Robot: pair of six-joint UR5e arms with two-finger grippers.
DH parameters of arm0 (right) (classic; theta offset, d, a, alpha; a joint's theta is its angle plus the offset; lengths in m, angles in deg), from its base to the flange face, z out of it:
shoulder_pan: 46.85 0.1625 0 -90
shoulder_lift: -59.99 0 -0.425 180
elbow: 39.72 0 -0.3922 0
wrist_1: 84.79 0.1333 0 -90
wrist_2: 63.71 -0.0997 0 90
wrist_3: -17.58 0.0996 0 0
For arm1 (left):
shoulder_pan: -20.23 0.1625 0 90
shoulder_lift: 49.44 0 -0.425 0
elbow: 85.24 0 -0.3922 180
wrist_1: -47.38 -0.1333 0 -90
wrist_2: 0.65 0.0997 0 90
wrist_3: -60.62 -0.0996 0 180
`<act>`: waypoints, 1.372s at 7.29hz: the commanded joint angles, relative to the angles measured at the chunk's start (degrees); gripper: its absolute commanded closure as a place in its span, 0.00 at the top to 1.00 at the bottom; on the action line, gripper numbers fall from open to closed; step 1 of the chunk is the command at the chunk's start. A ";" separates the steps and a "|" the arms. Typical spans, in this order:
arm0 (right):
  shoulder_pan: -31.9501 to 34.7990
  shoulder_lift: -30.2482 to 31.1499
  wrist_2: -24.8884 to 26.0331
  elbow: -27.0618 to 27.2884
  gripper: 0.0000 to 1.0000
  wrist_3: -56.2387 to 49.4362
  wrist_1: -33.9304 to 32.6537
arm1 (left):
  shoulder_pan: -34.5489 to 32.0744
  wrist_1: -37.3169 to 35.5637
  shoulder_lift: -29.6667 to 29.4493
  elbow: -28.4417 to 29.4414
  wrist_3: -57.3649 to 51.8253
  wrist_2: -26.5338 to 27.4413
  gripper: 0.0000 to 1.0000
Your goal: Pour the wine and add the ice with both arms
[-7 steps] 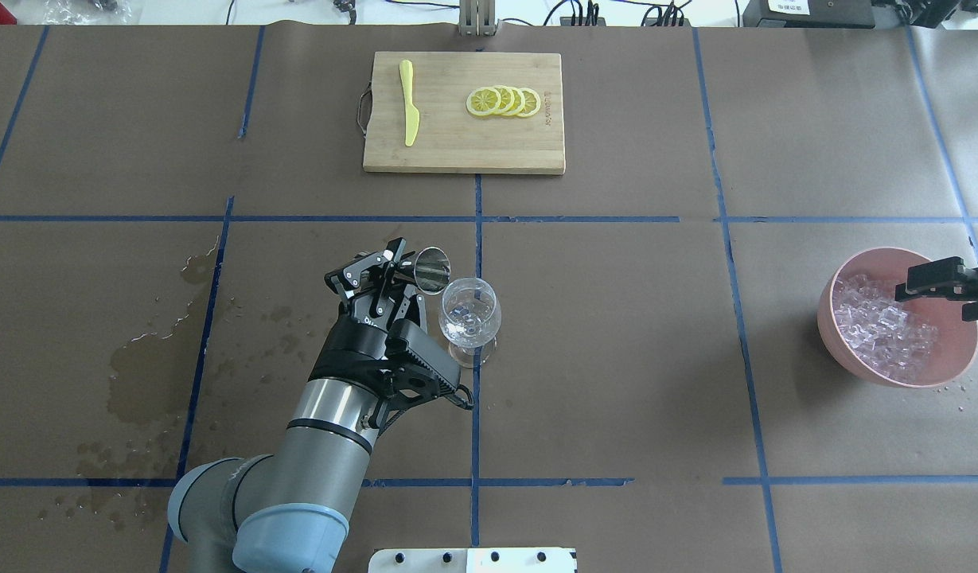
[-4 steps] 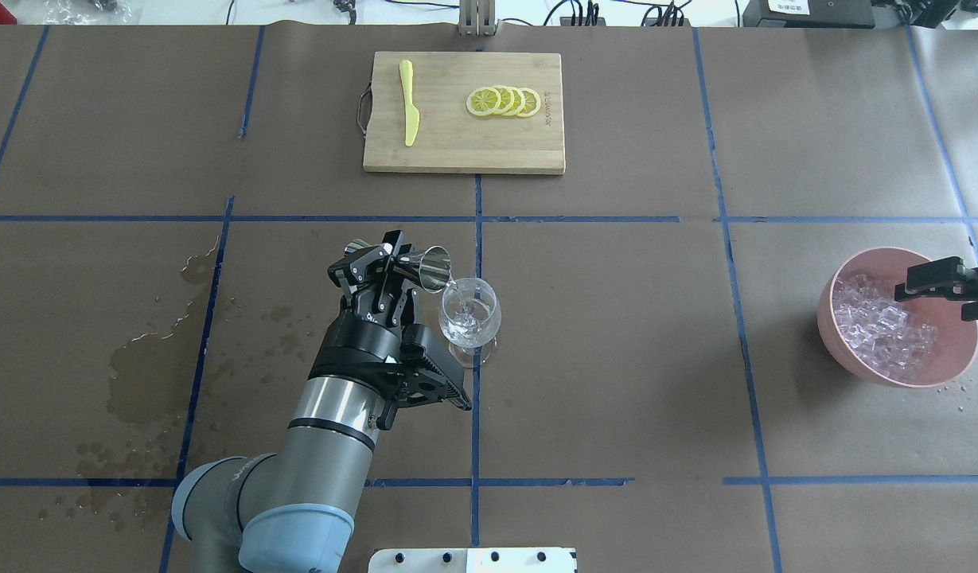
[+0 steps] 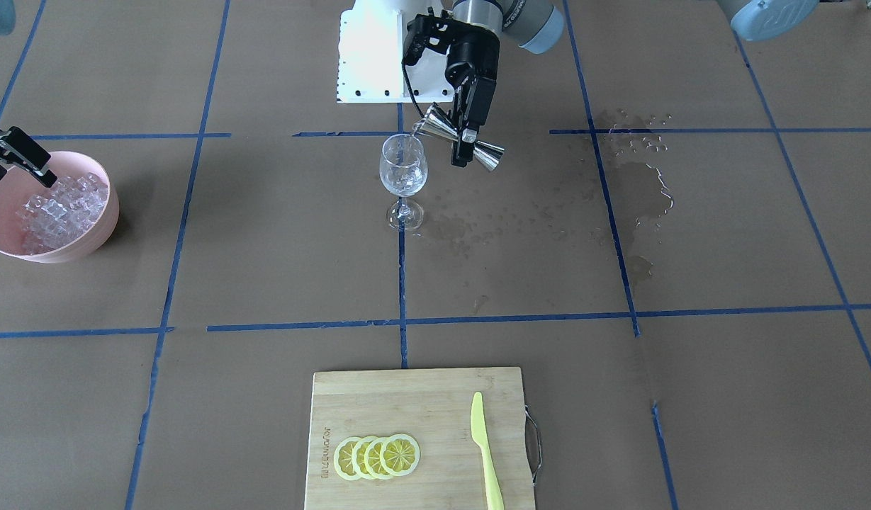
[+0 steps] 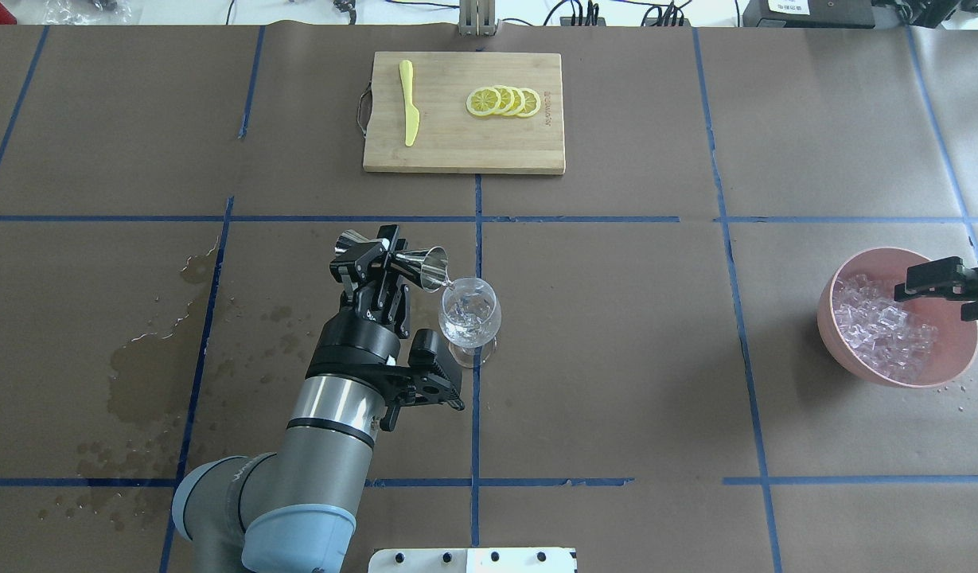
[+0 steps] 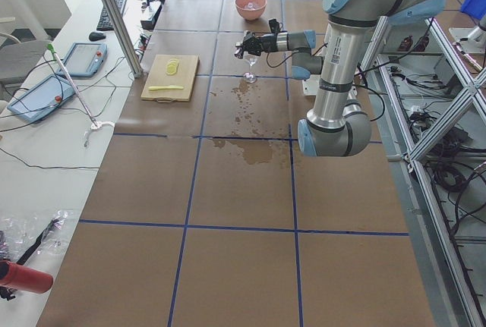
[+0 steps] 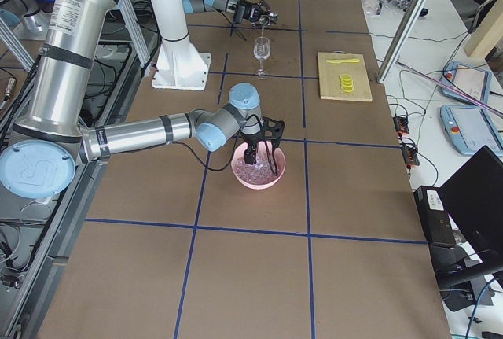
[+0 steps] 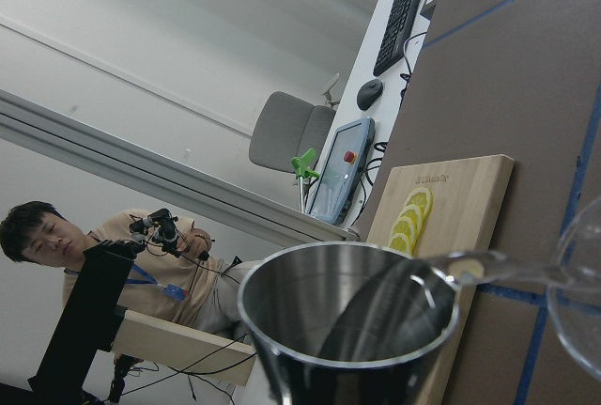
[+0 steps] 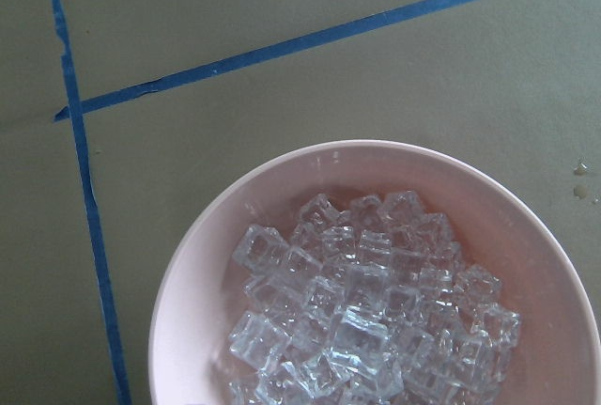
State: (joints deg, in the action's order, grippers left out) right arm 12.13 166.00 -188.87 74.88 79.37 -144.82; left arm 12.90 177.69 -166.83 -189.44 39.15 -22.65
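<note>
**Pour under way: jigger tipped over, wine running into the glass**

Nearest the robot's base, the grey tubular left arm reaches forward. Its black left gripper is clamped across the waist of the steel double-cone jigger. Compared with a second ago the wrist has rolled further: the jigger now lies almost on its side, its rear cone showing behind the fingers. A thin clear stream of wine runs from its lip, where a second ago nothing was falling. The stream drops just inside the rim of the clear stemmed wine glass, which stands upright just beside the gripper. The wrist view shows little wine left in the cup, so the pour looks nearly finished. Dark wet stains mark the brown paper to the left.

Well off to the right, the black right gripper has not moved. It hangs over the pink round bowl with its fingers apart and holding nothing. Most of the clear glassy ice cubes are heaped in that bowl, but some are already in the wine glass.

Farthest away, the bamboo cutting board carries yellow lemon slices and a yellow plastic knife.
</note>
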 commanded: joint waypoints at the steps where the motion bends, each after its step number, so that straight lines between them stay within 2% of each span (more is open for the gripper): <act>1: 0.00 0.07 0.00 0.00 1.00 0.00 0.00 | 0.13 -0.06 -0.03 0.06 -4.09 0.82 0.00; 5: 0.00 -0.01 -0.09 -0.08 1.00 0.09 0.09 | 0.30 -0.06 -1.08 2.42 -7.61 1.52 0.00; 10: 0.00 -0.01 -0.18 -0.17 1.00 0.09 0.09 | 0.74 0.03 -1.70 2.34 -13.24 1.52 0.00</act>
State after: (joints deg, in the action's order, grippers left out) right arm 12.13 165.99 -189.02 74.71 79.46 -144.73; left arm 13.58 177.65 -168.46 -186.95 27.23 -21.13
